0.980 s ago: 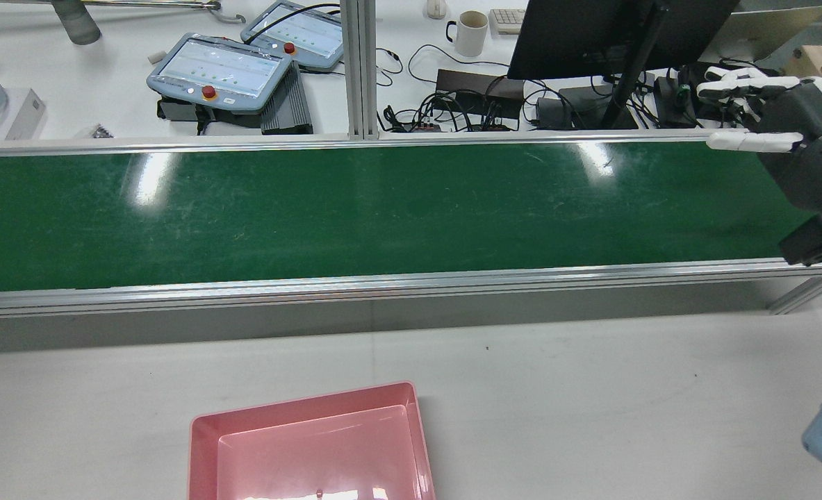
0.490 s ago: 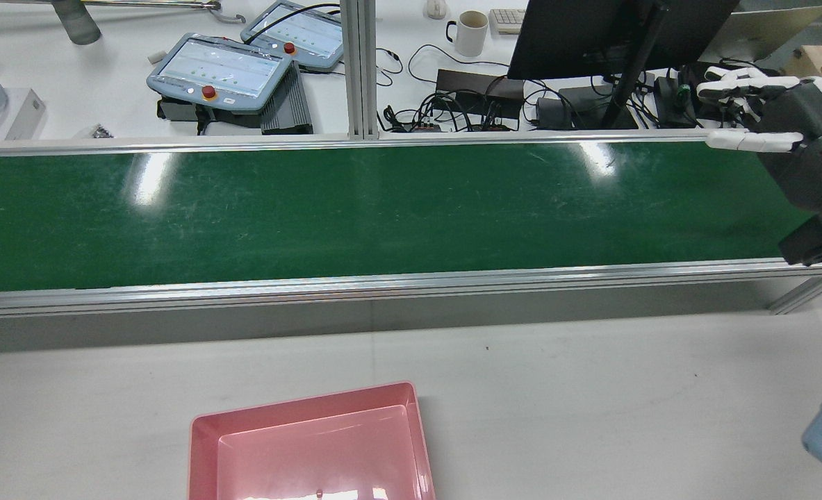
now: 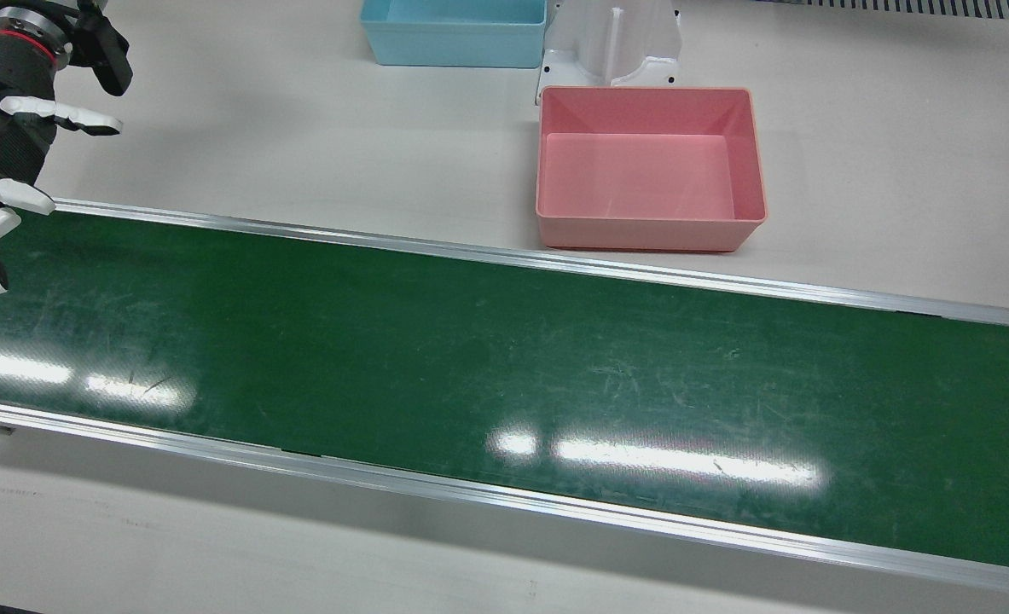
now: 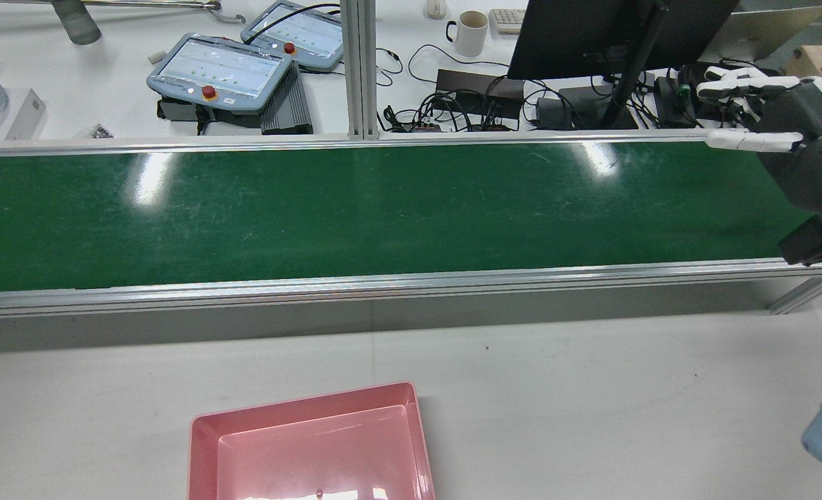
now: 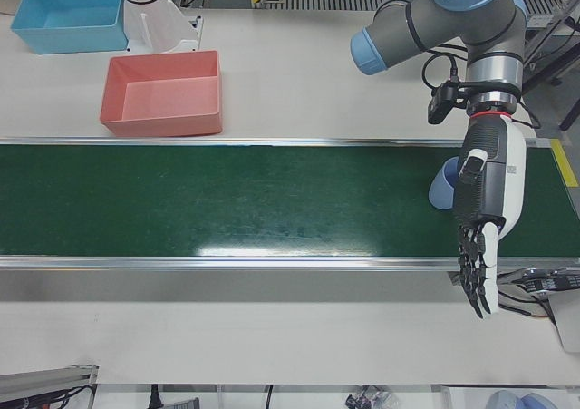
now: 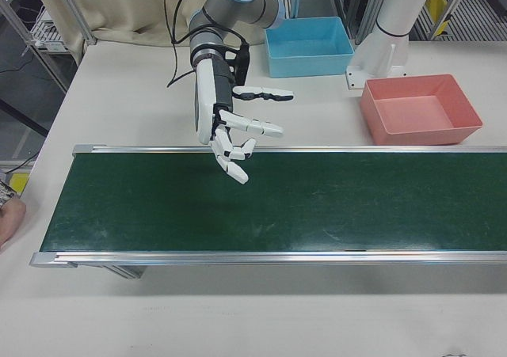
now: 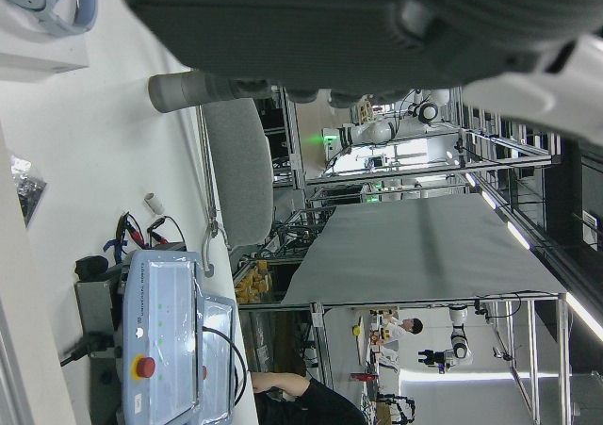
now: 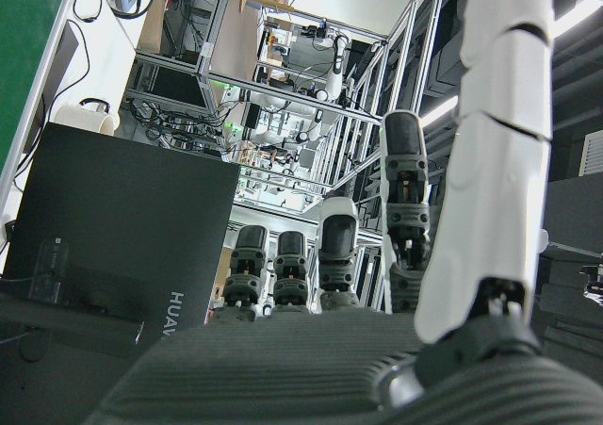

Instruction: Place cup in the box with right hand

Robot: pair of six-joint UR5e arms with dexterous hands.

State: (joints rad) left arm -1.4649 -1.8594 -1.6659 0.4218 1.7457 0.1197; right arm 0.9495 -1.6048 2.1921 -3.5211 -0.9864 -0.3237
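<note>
The right hand [image 6: 226, 127] hangs above the near-robot edge of the green conveyor belt [image 6: 277, 203], at the belt's end on the robot's right. Its fingers [image 6: 261, 126] are spread apart and hold nothing; one finger sticks out sideways over the white worktop [image 6: 135, 96]. In the rear view the same hand [image 4: 793, 139] sits at the right border with white fingers fanned out.

The left hand [image 5: 485, 209] hangs over the opposite end of the belt, fingers [image 5: 476, 277] straight, slightly apart, pointing down past the belt's far rail, empty. A pale blue rounded thing [image 5: 444, 184] shows just behind it on the belt; whether it is the cup cannot be told.

The pink box [image 3: 649, 166] stands empty on the worktop, just beside the belt's rail [image 3: 504, 254]. A blue box [image 3: 453, 32] stands further back, near the white arm pedestal [image 3: 611, 38].
</note>
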